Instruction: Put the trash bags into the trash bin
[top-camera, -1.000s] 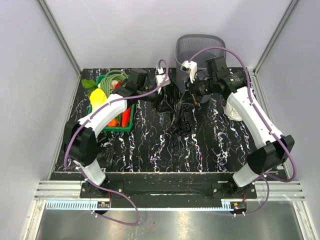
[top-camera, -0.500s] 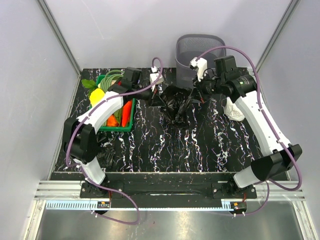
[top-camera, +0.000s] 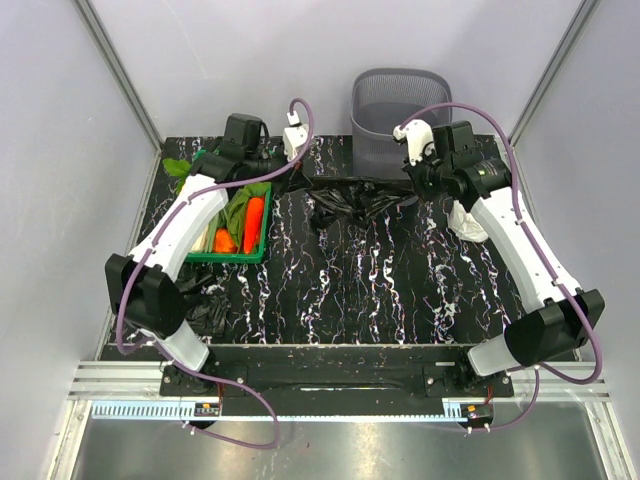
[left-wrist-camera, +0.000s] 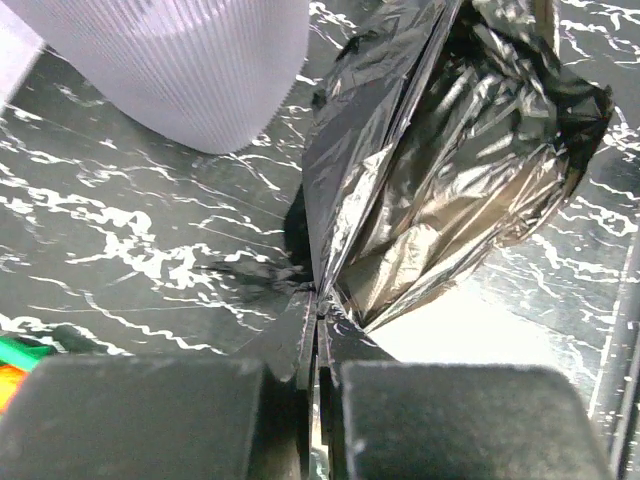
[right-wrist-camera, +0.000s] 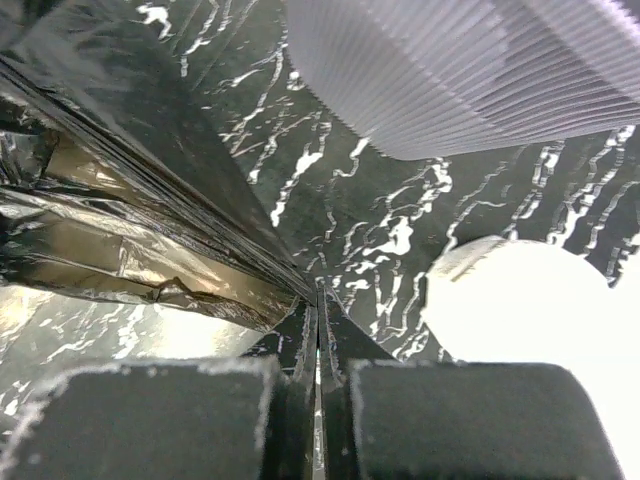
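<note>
Progress: nothing binned yet, it seems; the bin (top-camera: 400, 105) interior is poorly shown. One bag (top-camera: 355, 197) is held stretched above the bench (top-camera: 330, 290), just in front of the bin, pinched by left tool (left-wrist-camera: 318, 325) & right tool (right-wrist-camera: 318, 300). 2nd bag (top-camera: 205, 305) lies crumpled at near-left.

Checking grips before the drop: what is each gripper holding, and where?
One glossy black plastic trash bag, stretched between them: left gripper pinches its left edge, right gripper its right edge.
</note>
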